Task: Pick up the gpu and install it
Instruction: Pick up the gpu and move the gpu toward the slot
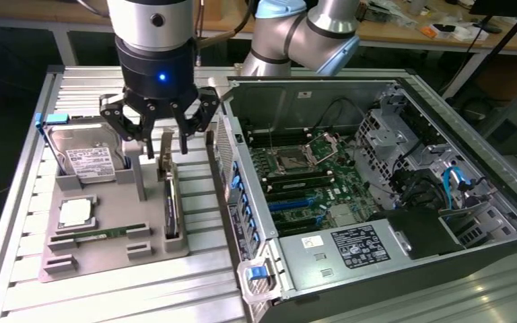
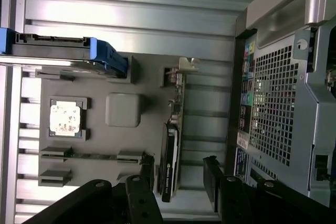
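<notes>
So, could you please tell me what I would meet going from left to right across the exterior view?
hard drive → gpu standing on edge in the grey holder → open computer case

The gpu's (image 1: 170,202) lower edge sits hidden inside the gray holder (image 1: 101,259).

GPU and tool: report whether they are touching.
Cannot tell. In the wrist view the open tool straddles the gpu; one finger stands clear, but the other finger's outline meets the card's edge.
</notes>
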Controlling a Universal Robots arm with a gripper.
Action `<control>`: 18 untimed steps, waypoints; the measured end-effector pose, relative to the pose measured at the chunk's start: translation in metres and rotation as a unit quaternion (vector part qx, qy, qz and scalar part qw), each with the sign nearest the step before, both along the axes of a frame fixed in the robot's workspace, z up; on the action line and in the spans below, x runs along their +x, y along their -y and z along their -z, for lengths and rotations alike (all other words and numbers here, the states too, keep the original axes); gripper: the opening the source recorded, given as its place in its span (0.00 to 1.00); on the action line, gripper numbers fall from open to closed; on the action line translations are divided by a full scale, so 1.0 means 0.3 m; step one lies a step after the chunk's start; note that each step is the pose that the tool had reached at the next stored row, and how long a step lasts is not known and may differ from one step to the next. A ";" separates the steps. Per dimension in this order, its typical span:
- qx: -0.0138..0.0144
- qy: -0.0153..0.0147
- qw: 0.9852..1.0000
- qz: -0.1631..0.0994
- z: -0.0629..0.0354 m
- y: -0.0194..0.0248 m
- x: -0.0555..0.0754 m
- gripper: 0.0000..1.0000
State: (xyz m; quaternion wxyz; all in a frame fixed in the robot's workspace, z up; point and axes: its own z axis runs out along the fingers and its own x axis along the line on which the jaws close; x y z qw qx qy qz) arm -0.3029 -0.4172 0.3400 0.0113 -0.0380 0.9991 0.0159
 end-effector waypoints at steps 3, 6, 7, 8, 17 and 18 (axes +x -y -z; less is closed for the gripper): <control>0.000 0.000 1.000 0.001 0.018 0.004 0.000 0.51; 0.000 0.000 1.000 0.001 0.037 0.010 0.000 0.51; 0.000 0.000 1.000 0.002 0.042 0.012 0.000 0.51; 0.000 0.000 1.000 0.002 0.048 0.015 0.000 0.51; 0.000 0.000 1.000 0.005 0.107 0.051 0.005 0.51; 0.000 0.000 1.000 0.005 0.112 0.052 0.009 0.51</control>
